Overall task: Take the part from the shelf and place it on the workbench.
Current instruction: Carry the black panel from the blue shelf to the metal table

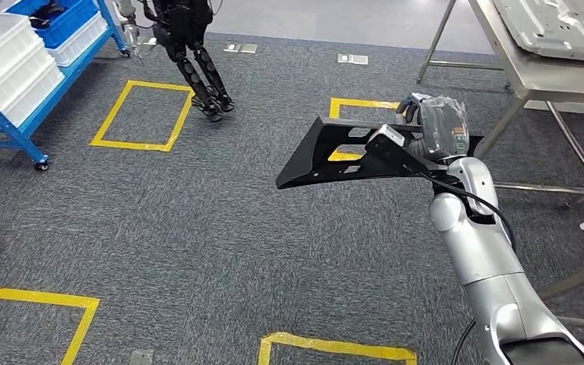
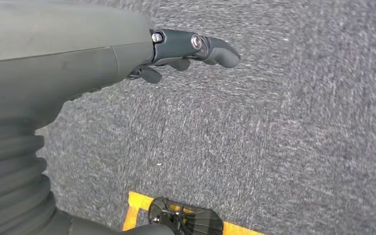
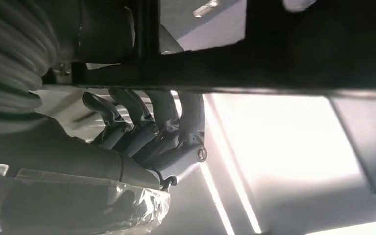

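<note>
One hand carries the load: the right hand (image 1: 431, 125) grips the black part (image 1: 342, 156) at its right end, fingers (image 3: 169, 115) curled round a bar of it, so the long flat body juts out leftward, unsupported, above the grey carpet (image 1: 198, 228). The left hand (image 2: 186, 51) hangs over the floor, holding nothing, fingers fully open. Risks, as judged: an end grip on a long part invites sagging or twisting in the fingers while walking, and the free tip could strike a leg of the metal workbench (image 1: 547, 76) at far right during the turn toward it. A sheet-metal panel (image 1: 555, 26) already lies on that bench, narrowing the landing area. Open carpet lies left and near; another robot (image 1: 190, 46) and the blue shelf (image 1: 23, 84) stand far left, well apart.
</note>
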Controlling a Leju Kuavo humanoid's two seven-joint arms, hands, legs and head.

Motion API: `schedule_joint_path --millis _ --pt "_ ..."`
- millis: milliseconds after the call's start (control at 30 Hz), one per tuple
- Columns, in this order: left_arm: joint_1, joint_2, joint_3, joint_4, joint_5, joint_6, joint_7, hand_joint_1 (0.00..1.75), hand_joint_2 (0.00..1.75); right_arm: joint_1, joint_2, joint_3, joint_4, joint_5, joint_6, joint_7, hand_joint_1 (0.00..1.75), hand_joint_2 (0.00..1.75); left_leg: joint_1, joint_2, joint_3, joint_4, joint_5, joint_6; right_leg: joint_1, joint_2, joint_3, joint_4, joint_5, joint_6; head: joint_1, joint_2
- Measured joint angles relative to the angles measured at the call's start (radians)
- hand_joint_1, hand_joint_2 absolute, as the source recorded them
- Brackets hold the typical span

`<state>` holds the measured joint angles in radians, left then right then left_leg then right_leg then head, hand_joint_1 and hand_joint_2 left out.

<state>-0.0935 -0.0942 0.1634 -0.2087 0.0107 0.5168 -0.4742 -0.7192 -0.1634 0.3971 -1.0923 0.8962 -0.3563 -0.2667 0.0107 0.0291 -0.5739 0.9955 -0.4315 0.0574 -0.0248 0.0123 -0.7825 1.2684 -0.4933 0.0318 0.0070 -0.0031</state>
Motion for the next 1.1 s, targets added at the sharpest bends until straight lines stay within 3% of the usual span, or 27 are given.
schedule_joint_path --millis 33,67,133,200,233,300,367,433,500,533,600,667,733,800,867,933,967,1033,1067,1100 --pt "0.000 0.000 0.000 0.000 0.000 0.000 0.000 0.00 1.75 0.003 -0.001 0.000 0.001 0.000 0.000 0.000 1.71 1.75 -0.001 0.015 -0.003 0.000 0.001 -0.001 -0.001 -0.003 0.006 0.002 0.000 0.007 0.000 0.000" --pt "0.000 0.000 0.000 0.000 0.000 -0.001 0.000 0.00 1.75 0.006 -0.002 0.000 0.002 0.000 0.000 0.000 1.71 1.75 -0.001 0.029 -0.004 0.001 0.002 -0.002 -0.003 -0.008 0.032 -0.034 0.011 0.015 0.000 0.000" --pt "0.000 0.000 0.000 0.000 -0.001 -0.003 0.000 0.00 1.75 0.005 -0.004 -0.001 0.004 0.001 -0.001 0.000 1.71 1.75 -0.005 0.055 -0.006 0.004 0.000 -0.008 -0.003 -0.053 0.126 -0.180 0.048 0.027 0.001 0.000" --pt "-0.001 0.000 0.000 0.000 -0.002 -0.005 0.000 0.00 1.75 0.003 -0.006 -0.003 0.004 0.002 -0.003 0.000 1.71 1.75 -0.012 0.077 -0.008 0.010 -0.003 -0.019 0.004 -0.089 0.184 -0.275 0.070 0.020 0.000 0.000" --pt "-0.001 -0.001 0.000 0.000 -0.002 -0.005 0.000 0.00 1.75 0.003 -0.008 -0.003 0.004 0.002 -0.004 0.000 1.71 1.75 -0.014 0.088 -0.008 0.012 -0.004 -0.024 0.008 -0.088 0.188 -0.286 0.073 0.013 -0.002 0.000" --pt "-0.002 -0.001 0.000 0.000 -0.004 -0.005 0.000 0.00 1.75 0.005 -0.013 -0.005 0.004 0.002 -0.005 -0.001 1.71 1.75 -0.009 0.105 -0.007 0.014 -0.006 -0.034 0.006 -0.061 0.182 -0.287 0.080 -0.004 -0.005 0.000" --pt "-0.004 -0.002 0.000 -0.001 -0.005 -0.005 0.000 0.00 1.75 0.003 -0.016 -0.006 0.004 0.002 -0.006 -0.002 1.71 1.75 0.001 0.066 -0.021 0.055 -0.040 -0.045 0.001 -0.036 0.183 -0.291 0.086 -0.021 -0.007 0.000" --pt "-0.004 -0.002 0.000 -0.001 -0.006 -0.005 0.001 0.00 1.75 0.002 -0.013 -0.006 0.004 0.002 -0.007 -0.003 1.71 1.75 0.007 -0.001 -0.072 0.177 -0.110 -0.051 0.002 -0.011 0.183 -0.291 0.090 -0.033 -0.010 0.000" --pt "-0.002 -0.002 0.000 0.000 -0.005 -0.004 0.002 0.00 1.75 0.004 -0.009 -0.005 0.005 0.002 -0.006 -0.003 1.71 1.75 0.008 -0.026 -0.128 0.297 -0.154 -0.051 0.009 0.018 0.182 -0.290 0.092 -0.039 -0.011 0.000" --pt "-0.002 -0.002 0.000 0.000 -0.005 -0.004 0.003 0.00 1.75 0.005 -0.008 -0.004 0.005 0.002 -0.006 -0.003 1.71 1.75 0.007 -0.029 -0.137 0.311 -0.148 -0.048 0.013 0.034 0.182 -0.290 0.093 -0.040 -0.011 0.000" --pt "-0.002 -0.001 0.000 0.000 -0.004 -0.004 0.003 0.00 1.75 0.006 -0.008 -0.004 0.005 0.002 -0.006 -0.003 1.71 1.75 0.005 -0.044 -0.097 0.220 -0.082 -0.033 0.018 0.065 0.182 -0.288 0.094 -0.041 -0.011 0.000" --pt "-0.001 0.002 0.001 0.000 -0.003 -0.004 0.002 0.00 1.75 0.003 -0.007 -0.004 0.006 0.002 -0.007 -0.004 1.71 1.75 0.002 -0.090 -0.036 0.090 -0.022 -0.014 0.019 0.090 0.181 -0.286 0.096 -0.037 -0.009 0.000" --pt "-0.001 0.005 0.001 0.000 -0.002 -0.005 0.002 0.00 1.75 0.002 -0.006 -0.004 0.007 0.001 -0.008 -0.005 1.71 1.75 -0.003 -0.114 -0.011 0.038 -0.012 0.000 0.013 0.113 0.175 -0.286 0.102 -0.029 -0.012 0.000" --pt "-0.002 0.005 0.001 0.000 -0.002 -0.006 0.001 0.00 1.75 0.002 -0.008 -0.006 0.008 0.000 -0.009 -0.006 1.71 1.75 -0.004 -0.092 -0.003 0.018 -0.006 0.008 0.010 0.133 0.168 -0.291 0.110 -0.016 -0.017 0.000" --pt "-0.005 0.004 0.001 -0.001 -0.004 -0.007 0.000 0.00 1.75 -0.001 -0.015 -0.010 0.011 0.000 -0.012 -0.006 1.71 1.75 -0.001 -0.064 0.012 -0.018 0.014 0.014 0.017 0.103 0.148 -0.272 0.100 -0.011 -0.014 0.000" --pt "-0.007 0.002 0.001 -0.001 -0.008 -0.008 0.000 0.00 1.75 -0.009 -0.020 -0.014 0.015 0.000 -0.017 -0.007 1.71 1.75 -0.003 -0.037 0.017 -0.040 0.028 0.017 0.018 0.037 0.095 -0.172 0.054 -0.015 -0.008 0.000" --pt "-0.007 0.001 0.001 -0.001 -0.010 -0.009 0.000 0.00 1.75 -0.012 -0.023 -0.015 0.019 0.001 -0.019 -0.007 1.71 1.75 -0.003 -0.023 0.015 -0.042 0.030 0.019 0.015 0.017 0.061 -0.102 0.026 -0.014 -0.005 0.000" --pt "-0.007 0.000 0.001 -0.001 -0.012 -0.009 0.001 0.00 1.75 -0.008 -0.027 -0.017 0.027 0.001 -0.022 -0.007 1.71 1.75 -0.003 0.006 0.011 -0.042 0.030 0.016 0.003 0.002 0.021 -0.017 0.001 -0.001 -0.003 0.000" --pt "-0.007 -0.001 0.001 -0.001 -0.012 -0.009 0.002 0.00 1.75 -0.006 -0.030 -0.018 0.031 0.001 -0.023 -0.007 1.71 1.75 -0.002 0.020 0.009 -0.041 0.030 0.012 -0.004 -0.004 0.030 -0.031 0.010 0.012 -0.004 0.000" --pt "-0.007 -0.002 0.001 -0.001 -0.013 -0.009 0.003 0.00 1.75 -0.005 -0.031 -0.019 0.035 0.001 -0.023 -0.007 1.71 1.75 -0.001 0.033 0.007 -0.038 0.029 0.006 -0.013 -0.017 0.063 -0.090 0.031 0.026 -0.003 0.000"
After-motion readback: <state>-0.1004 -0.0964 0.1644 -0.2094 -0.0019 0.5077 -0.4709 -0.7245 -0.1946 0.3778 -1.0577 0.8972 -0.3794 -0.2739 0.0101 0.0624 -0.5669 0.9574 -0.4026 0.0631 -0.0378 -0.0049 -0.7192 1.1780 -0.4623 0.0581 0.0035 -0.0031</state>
